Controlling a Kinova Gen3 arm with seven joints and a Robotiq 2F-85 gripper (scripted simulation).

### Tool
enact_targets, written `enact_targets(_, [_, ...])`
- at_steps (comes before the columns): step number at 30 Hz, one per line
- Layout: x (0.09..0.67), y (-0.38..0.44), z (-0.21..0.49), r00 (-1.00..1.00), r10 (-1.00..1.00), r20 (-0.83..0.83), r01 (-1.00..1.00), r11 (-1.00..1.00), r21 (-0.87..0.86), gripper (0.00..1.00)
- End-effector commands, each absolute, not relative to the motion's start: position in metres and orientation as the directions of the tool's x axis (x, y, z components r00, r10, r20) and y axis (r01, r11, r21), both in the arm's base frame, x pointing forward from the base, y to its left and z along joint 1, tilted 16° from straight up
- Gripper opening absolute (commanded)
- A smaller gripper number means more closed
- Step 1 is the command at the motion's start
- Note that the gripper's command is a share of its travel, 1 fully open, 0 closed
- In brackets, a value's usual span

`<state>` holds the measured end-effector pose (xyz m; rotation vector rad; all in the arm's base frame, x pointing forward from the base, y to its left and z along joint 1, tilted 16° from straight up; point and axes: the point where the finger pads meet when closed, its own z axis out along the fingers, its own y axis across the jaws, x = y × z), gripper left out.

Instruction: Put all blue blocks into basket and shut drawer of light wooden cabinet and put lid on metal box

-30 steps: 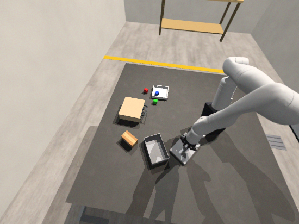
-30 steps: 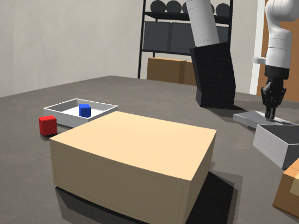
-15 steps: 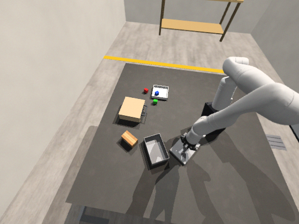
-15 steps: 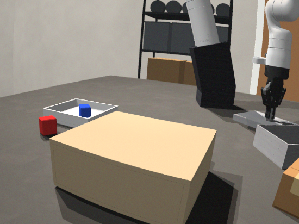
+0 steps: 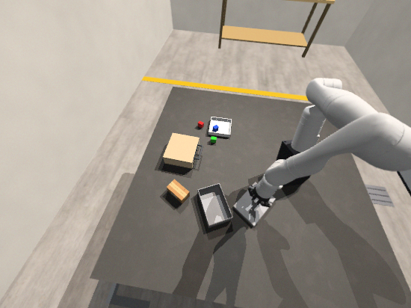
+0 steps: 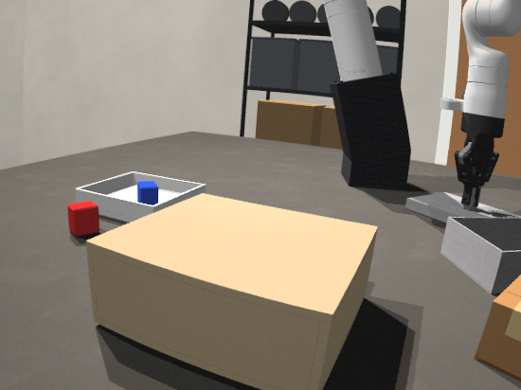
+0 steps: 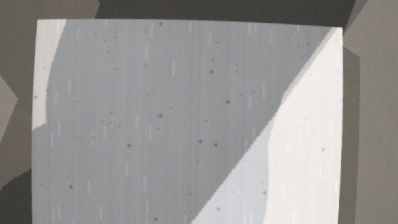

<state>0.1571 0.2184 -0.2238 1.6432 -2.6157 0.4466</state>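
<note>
My gripper [image 5: 254, 206] [image 6: 470, 205] points down at the middle of the grey metal lid [image 5: 243, 207] [image 6: 428, 202] [image 7: 150, 100], its fingers nearly together, shut on the lid's handle, which is barely visible. The lid lies flat, low over the table beside the open metal box [image 5: 221, 222] [image 6: 469, 253]. No block shows in the box. A blue block [image 5: 215, 128] [image 6: 148, 192] sits inside the white basket [image 5: 220, 134] [image 6: 109, 208]. The light wooden cabinet [image 5: 181, 148] [image 6: 227, 253] appears shut, its handle [image 5: 199, 152] on the right side. The fingers are outside the wrist view.
A red block [image 5: 200, 125] [image 6: 83, 219] and a green block [image 5: 213, 140] stand outside the basket. An orange-brown box [image 5: 178, 191] [image 6: 497, 333] lies left of the metal box. The robot's black pedestal [image 6: 374, 134] stands behind the lid.
</note>
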Motion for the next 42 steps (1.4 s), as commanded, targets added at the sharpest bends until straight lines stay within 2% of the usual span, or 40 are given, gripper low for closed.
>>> enact_targets(1, [0.157,0.22,-0.221,-0.445,-0.88,0.166,-0.885,0.405,-0.229,0.1])
enact_targets(42, [0.139,0.253,-0.094,-0.445,-0.88,0.166,-0.885,0.405,-0.229,0.1])
